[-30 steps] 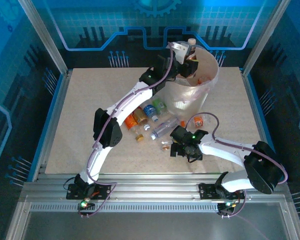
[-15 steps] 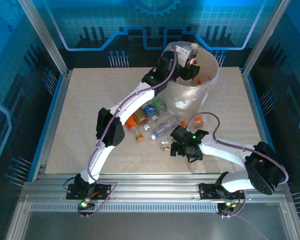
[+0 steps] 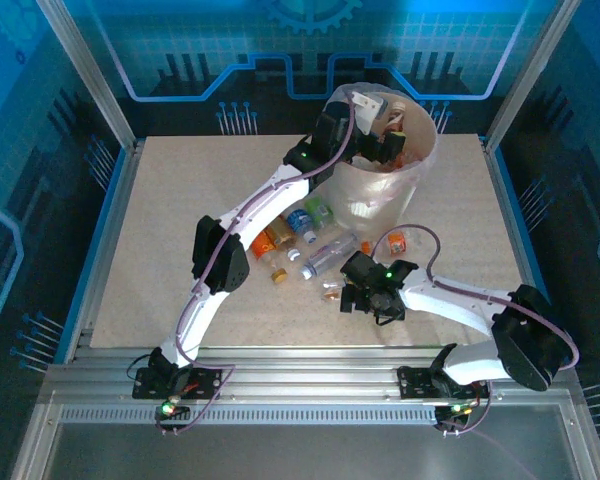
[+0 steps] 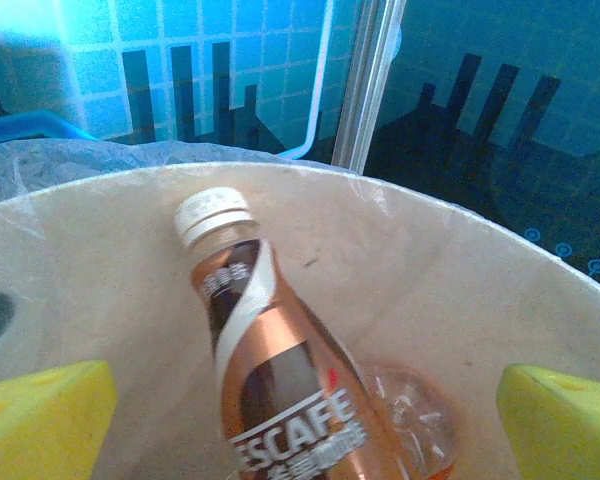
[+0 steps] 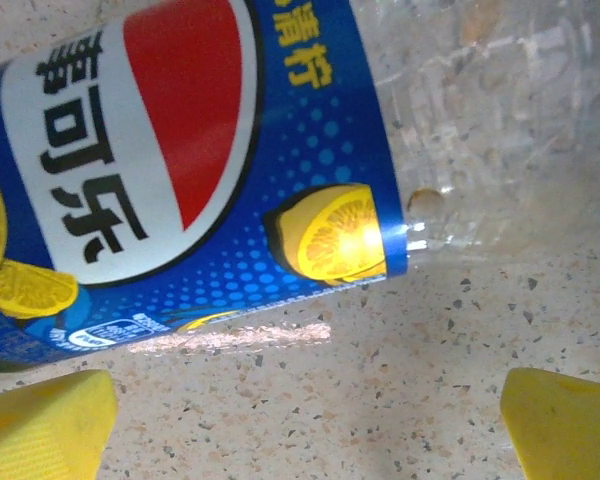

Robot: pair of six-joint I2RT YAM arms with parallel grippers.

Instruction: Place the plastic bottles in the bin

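Bottles (image 3: pixel 298 238) lie in a loose group on the table (image 3: pixel 170 230), just near-left of the bin (image 3: pixel 390 200) at the far side. We see the left gripper (image 3: pixel 380 135) above the bin's mouth, jaws wide apart and holding nothing. A brown Nescafe bottle (image 4: pixel 280 380) is inside the bin, between the yellow pads (image 4: pixel 45 415) and touching neither. The right gripper (image 3: pixel 365 295) hangs low over the table, jaws also wide and empty, with a blue-labelled bottle (image 5: pixel 180 170) just beyond them
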